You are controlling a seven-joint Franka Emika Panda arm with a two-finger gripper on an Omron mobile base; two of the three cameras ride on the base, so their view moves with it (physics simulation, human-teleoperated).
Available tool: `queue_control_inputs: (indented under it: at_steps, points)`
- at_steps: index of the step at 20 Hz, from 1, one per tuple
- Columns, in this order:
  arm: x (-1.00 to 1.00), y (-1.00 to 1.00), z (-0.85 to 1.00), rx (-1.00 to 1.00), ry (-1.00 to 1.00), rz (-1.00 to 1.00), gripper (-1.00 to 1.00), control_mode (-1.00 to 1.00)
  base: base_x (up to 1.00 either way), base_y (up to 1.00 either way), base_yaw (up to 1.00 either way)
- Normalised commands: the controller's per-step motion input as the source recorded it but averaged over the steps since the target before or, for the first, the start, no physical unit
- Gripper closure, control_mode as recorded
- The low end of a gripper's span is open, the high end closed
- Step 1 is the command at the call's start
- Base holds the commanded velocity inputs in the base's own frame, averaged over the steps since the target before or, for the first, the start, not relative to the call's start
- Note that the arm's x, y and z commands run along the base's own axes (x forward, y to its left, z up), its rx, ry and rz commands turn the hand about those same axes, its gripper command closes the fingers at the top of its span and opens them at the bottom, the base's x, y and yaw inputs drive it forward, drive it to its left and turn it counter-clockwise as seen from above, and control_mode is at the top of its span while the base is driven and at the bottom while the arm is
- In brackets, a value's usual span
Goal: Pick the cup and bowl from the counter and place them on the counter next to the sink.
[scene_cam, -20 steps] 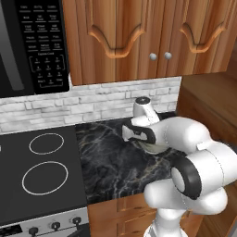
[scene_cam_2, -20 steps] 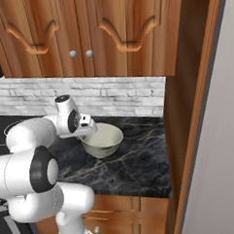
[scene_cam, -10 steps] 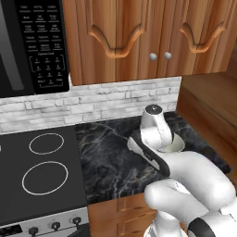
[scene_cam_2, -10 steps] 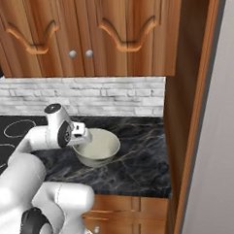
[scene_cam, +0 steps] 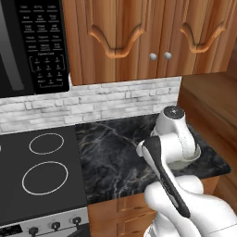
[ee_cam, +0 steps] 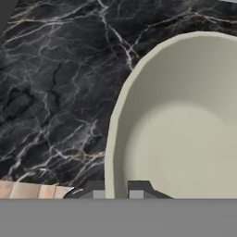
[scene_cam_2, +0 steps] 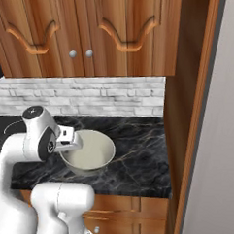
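The cream-white bowl (scene_cam_2: pixel 91 152) is about midway along the black marble counter (scene_cam_2: pixel 140 151), close to its front edge. My gripper (ee_cam: pixel 115 190) is shut on the bowl's left rim, one fingertip inside and one outside. In the hand view the bowl (ee_cam: pixel 185 129) has a smooth, empty inside and the counter (ee_cam: pixel 60 92) lies beneath it. From the left base, my arm covers most of the bowl (scene_cam: pixel 192 158), leaving only its right edge visible. I cannot tell whether the bowl rests on the counter or hangs just above it. The cup and the sink are out of view.
A black stovetop (scene_cam: pixel 41 171) with white rings adjoins the counter (scene_cam: pixel 111 157) on the left, under a microwave (scene_cam: pixel 32 46). Wooden cabinets hang above a white brick backsplash (scene_cam_2: pixel 88 93). A tall wooden panel (scene_cam_2: pixel 186 110) closes off the counter's right end.
My arm has pulled the bowl away from the backsplash towards the counter's front edge, with the gripper staying shut on its rim.
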Motion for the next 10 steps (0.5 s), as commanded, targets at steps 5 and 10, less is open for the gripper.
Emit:
queue_control_inputs:
  at_steps: [5,10]
  points:
    - [-0.77,0.0,1.0,0.0,0.17,0.0,1.0,-1.0,0.0,0.0,0.0]
    - [-0.44,-0.08,0.84,0.04,0.24,0.0,1.0,-1.0,0.0,0.0,0.0]
